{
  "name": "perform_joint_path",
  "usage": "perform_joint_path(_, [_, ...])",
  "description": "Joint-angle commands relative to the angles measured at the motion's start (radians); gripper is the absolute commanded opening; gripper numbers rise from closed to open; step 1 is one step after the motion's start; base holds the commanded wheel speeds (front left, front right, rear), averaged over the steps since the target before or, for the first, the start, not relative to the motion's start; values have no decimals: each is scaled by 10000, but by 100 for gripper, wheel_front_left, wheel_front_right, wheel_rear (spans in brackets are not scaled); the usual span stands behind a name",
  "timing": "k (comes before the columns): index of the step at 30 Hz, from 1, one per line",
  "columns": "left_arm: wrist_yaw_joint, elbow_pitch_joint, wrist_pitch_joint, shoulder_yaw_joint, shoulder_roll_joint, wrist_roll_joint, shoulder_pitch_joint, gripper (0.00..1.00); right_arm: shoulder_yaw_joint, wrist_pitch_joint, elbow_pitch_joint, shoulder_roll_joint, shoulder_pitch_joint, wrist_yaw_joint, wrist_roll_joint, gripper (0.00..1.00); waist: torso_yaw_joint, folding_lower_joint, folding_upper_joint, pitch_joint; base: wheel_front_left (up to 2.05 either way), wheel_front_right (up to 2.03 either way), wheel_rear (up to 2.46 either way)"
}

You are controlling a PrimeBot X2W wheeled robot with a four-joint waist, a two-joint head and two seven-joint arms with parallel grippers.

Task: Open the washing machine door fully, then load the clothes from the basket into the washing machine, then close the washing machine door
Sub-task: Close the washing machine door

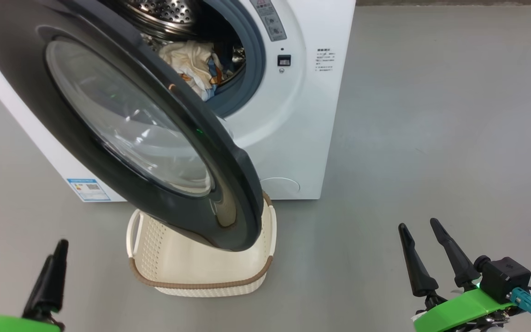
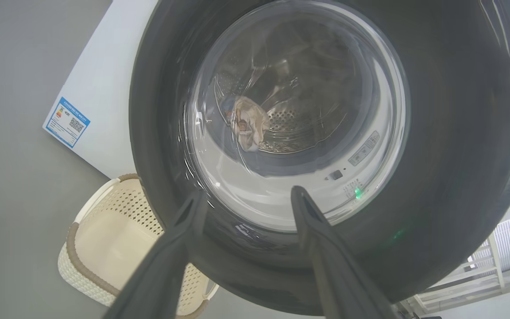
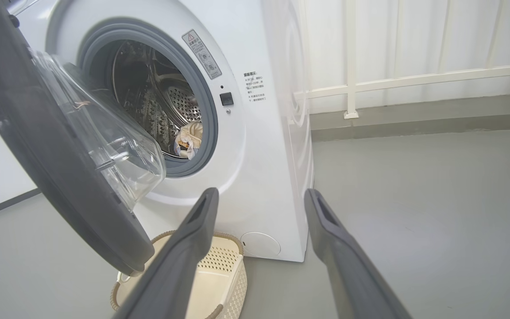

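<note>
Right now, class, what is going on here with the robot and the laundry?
The clothes lie inside the washing machine, and what shows of the basket below is bare. The door hangs partly open, not yet closed. The left hand, open and empty, faces the door's outer glass; the right hand, also open and empty, hovers aside.

Glossy black plastic rim and clear, smooth, bulging glass on the large round washing machine door [image 1: 122,124], reflections across both. Smooth, lightly glossy white panels on the big boxy washing machine [image 1: 293,138]; shiny perforated steel drum [image 1: 168,14]; matt grey-blue rubbery gasket [image 1: 252,69]. Soft, creased cream and blue cloth in the clothes [image 1: 191,64]. Matt cream perforated plastic in the small rectangular basket [image 1: 164,249], with brown woven-look rim. Smooth, matt grey floor [image 1: 431,138]. Matt dark fingers [image 1: 415,265] on the right end effector [image 1: 417,224].
</note>
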Motion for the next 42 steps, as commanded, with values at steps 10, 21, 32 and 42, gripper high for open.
perform_joint_path(10, [-38,552,-2671,-1622,1121,909,-48,100,234,-82,-148,-270,58,44,58,100,290,0,-1,-261,0,0,0])
perform_joint_path(21, [-38,1165,-2811,-978,517,4337,144,100,281,-82,-139,-370,181,44,97,100,519,0,-1,-492,0,0,0])
perform_joint_path(32, [-38,1143,-2813,298,-349,7947,418,100,322,-82,-140,-409,195,44,103,100,646,0,-1,-547,0,0,0])
perform_joint_path(42, [-38,932,-2814,1177,-1054,9582,606,100,338,-82,-160,-428,159,44,94,100,663,0,-1,-460,0,0,0])
